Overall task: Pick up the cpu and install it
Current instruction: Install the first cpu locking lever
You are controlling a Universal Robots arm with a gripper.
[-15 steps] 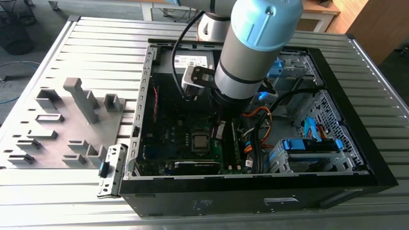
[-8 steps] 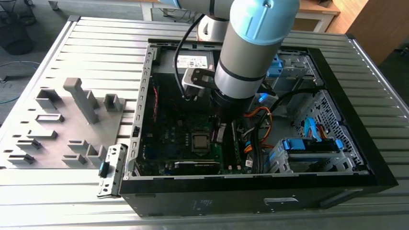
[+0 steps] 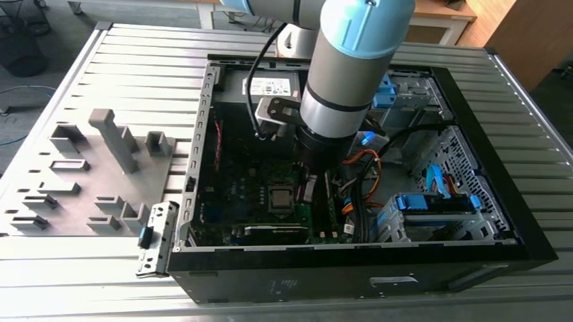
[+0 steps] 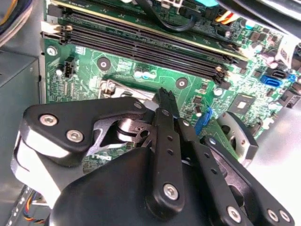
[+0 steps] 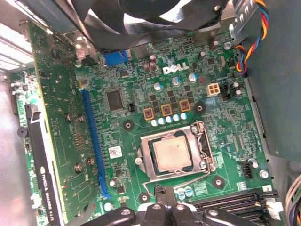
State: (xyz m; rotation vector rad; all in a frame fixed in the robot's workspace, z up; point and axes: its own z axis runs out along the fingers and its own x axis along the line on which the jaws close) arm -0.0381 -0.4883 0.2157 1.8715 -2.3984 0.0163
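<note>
The tool [image 4: 162, 101] hangs inside the open computer case [image 3: 465, 258], its black fingers [image 4: 165, 113] closed together and holding nothing. Just beside their tips, the cpu [image 5: 172, 155] lies flat in its socket [image 5: 203, 149] on the green motherboard [image 5: 141, 89]. It is a small square chip with a shiny, pale metal top.

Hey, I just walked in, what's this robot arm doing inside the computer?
The arm is reaching down into an open computer case lying on a slatted metal table. Its tool hangs just above the green motherboard, beside the processor socket. The cpu, a small silver square, already sits in that socket, apart from the tool. The empty memory slots run alongside. Grey fixture blocks stand on the table at the exterior view's left.
</note>
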